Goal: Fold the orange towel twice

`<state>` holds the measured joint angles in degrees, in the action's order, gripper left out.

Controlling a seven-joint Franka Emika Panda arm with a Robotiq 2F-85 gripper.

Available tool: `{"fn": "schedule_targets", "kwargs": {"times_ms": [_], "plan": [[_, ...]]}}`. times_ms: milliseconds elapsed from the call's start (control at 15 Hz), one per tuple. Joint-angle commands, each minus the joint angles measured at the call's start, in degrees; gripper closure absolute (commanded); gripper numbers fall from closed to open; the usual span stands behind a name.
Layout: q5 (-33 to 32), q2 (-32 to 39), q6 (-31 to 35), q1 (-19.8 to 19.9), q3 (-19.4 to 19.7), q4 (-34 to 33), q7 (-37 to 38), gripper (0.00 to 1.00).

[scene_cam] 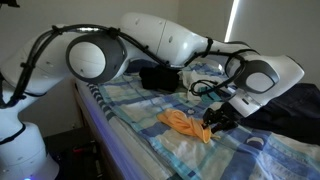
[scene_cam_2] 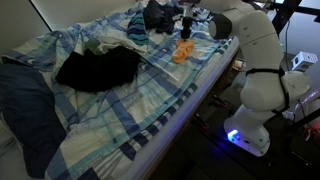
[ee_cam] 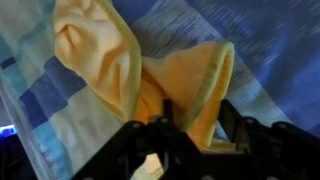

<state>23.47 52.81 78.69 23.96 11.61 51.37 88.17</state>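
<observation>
The orange towel (scene_cam: 180, 122) lies bunched on the blue-and-white plaid bedsheet (scene_cam: 128, 108). It also shows in an exterior view (scene_cam_2: 183, 50) near the bed's far edge. My gripper (scene_cam: 212, 120) is at one end of the towel, pointing down at it, and also shows in an exterior view (scene_cam_2: 186, 30). In the wrist view the towel (ee_cam: 100, 60) rises in two lobes into my gripper (ee_cam: 196, 125), with cloth between the fingers. The gripper is part open.
Dark clothes (scene_cam_2: 97, 68) lie mid-bed, and more dark clothes (scene_cam: 160, 77) lie behind the towel. A navy pillow lies on the bed's end. A black garment (scene_cam: 290, 110) lies by the gripper. The bed edge (scene_cam_2: 190, 100) is close to the robot base.
</observation>
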Motion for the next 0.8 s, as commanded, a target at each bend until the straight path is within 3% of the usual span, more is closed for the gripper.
{"fn": "schedule_targets", "kwargs": {"times_ms": [0, 133, 333, 733], "plan": [[-1.0, 0.2, -4.9, -0.6, 0.0, -2.6, 1.5, 0.79], [-1.2, -0.5, -6.6, -1.0, 0.1, -2.9, 1.3, 0.93], [-1.5, -2.1, -8.1, -1.7, 0.3, -3.0, 0.9, 0.99], [-4.2, -7.9, -8.3, -4.5, 0.8, -0.4, -0.2, 0.97]]}}
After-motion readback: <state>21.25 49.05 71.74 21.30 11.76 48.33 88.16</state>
